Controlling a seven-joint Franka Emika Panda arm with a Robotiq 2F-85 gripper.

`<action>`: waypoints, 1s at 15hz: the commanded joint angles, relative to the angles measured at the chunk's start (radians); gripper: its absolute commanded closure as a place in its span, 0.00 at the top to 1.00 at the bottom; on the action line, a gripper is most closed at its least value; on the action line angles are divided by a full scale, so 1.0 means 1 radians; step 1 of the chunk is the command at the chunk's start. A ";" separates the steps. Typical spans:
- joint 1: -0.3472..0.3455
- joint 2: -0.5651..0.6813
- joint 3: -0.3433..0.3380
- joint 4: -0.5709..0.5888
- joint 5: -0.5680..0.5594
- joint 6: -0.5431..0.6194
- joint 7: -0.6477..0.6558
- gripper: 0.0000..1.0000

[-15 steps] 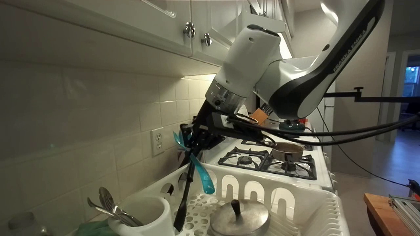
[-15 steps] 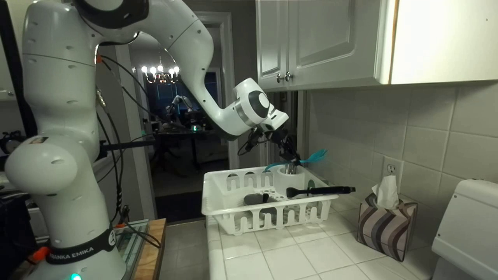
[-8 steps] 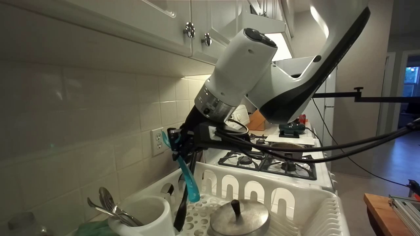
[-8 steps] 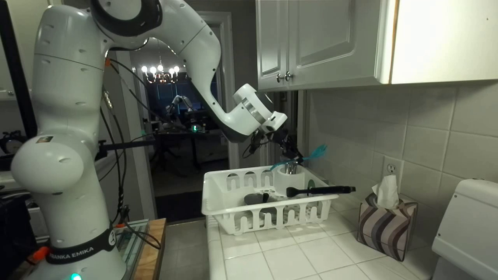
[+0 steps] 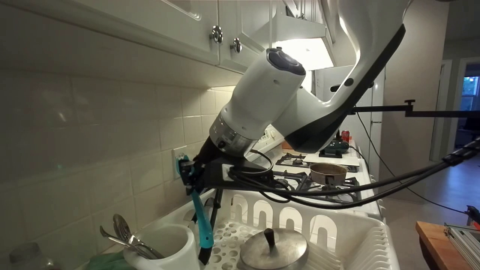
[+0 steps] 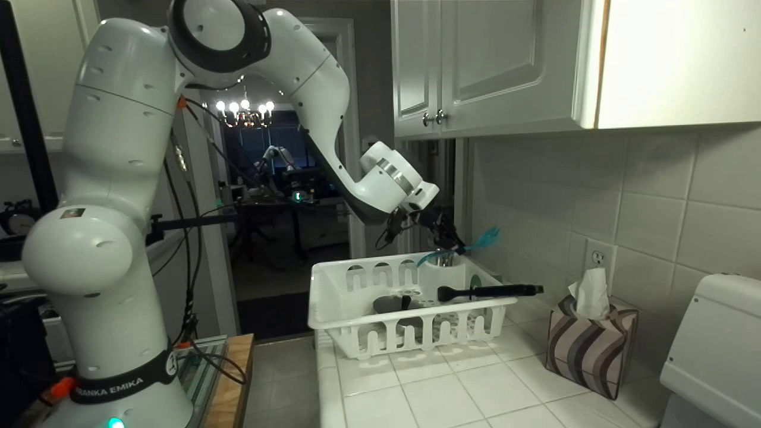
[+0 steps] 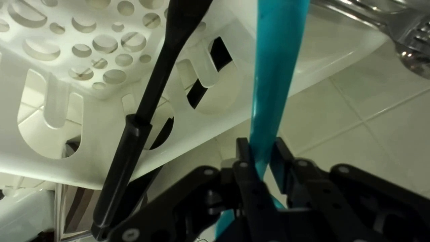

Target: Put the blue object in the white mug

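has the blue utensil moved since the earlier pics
Yes: in an exterior view the blue utensil has moved left and down, closer to the unmoved mug.

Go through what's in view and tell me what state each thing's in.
Blue utensil: held, tilted.
Gripper: shut on that utensil.
White mug: upright, holding metal cutlery but not the blue utensil.
Black utensil: resting across the rim of the dish rack.
Metal lid: knob up.
Saucepan: uncovered.
Cabinet doors: shut.
Hood light: on.
Tissue box: tissue sticking up.
Chandelier: lit.

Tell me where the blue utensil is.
The blue utensil is right of centre in the wrist view, clamped in the gripper, left of the metal cutlery.
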 commanded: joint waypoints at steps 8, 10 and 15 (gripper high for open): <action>0.043 0.106 -0.016 0.182 -0.092 -0.053 0.124 0.05; 0.053 0.118 -0.020 0.201 -0.117 -0.068 0.148 0.05; 0.087 0.142 -0.023 0.218 -0.215 -0.126 0.215 0.05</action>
